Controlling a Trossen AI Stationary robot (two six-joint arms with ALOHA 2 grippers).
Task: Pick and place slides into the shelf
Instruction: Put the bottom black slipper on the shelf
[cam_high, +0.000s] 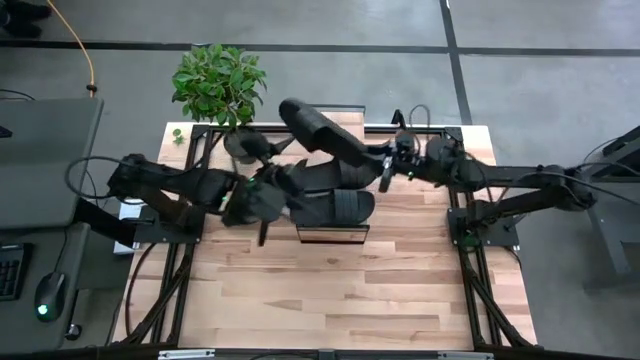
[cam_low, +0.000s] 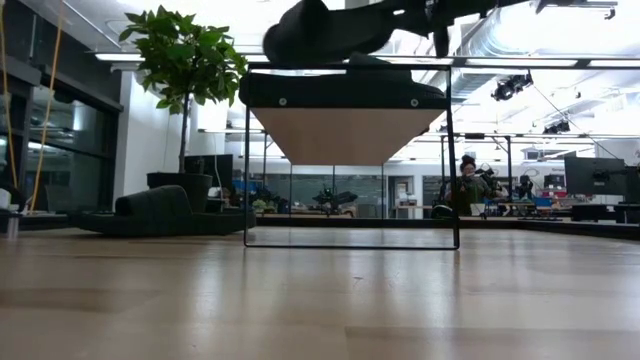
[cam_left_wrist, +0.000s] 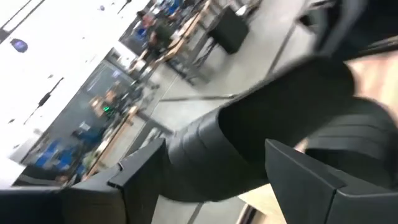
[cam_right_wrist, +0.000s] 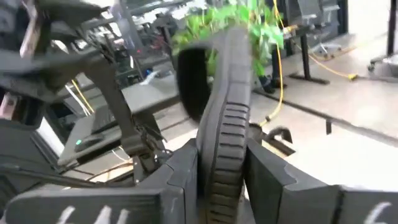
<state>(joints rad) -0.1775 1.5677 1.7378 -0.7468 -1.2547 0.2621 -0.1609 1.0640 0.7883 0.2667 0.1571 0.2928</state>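
Note:
My right gripper (cam_high: 385, 165) (cam_right_wrist: 221, 186) is shut on a black slide (cam_high: 320, 130) (cam_low: 320, 30) and carries it high above the shelf's far side. The shelf (cam_high: 333, 232) (cam_low: 345, 100) stands mid-table, with two more slides lying on its plank top. My left gripper (cam_high: 266, 196) (cam_left_wrist: 211, 186) reaches in from the left at the shelf's left end and is part open and empty. In the low view, a dark slide-like shape (cam_low: 150, 212) rests on the table by the plant pot. My left gripper has nothing between its two fingers (cam_left_wrist: 146, 168), coming roughly level from the table's left. My right gripper pinches the slide's sole at one end (cam_right_wrist: 224, 168) between its two fingers (cam_right_wrist: 180, 174), coming level from the table's right. The slide is turned on edge. It is lifted clear and sticks out past the fingers toward the plant, strap (cam_right_wrist: 189, 78) to one side.
A potted plant (cam_high: 220, 85) (cam_low: 185, 60) stands at the table's far left corner, close to both arms. The near half of the wooden tabletop (cam_high: 330, 300) is bare. People and desks show in the room beyond (cam_low: 465, 180).

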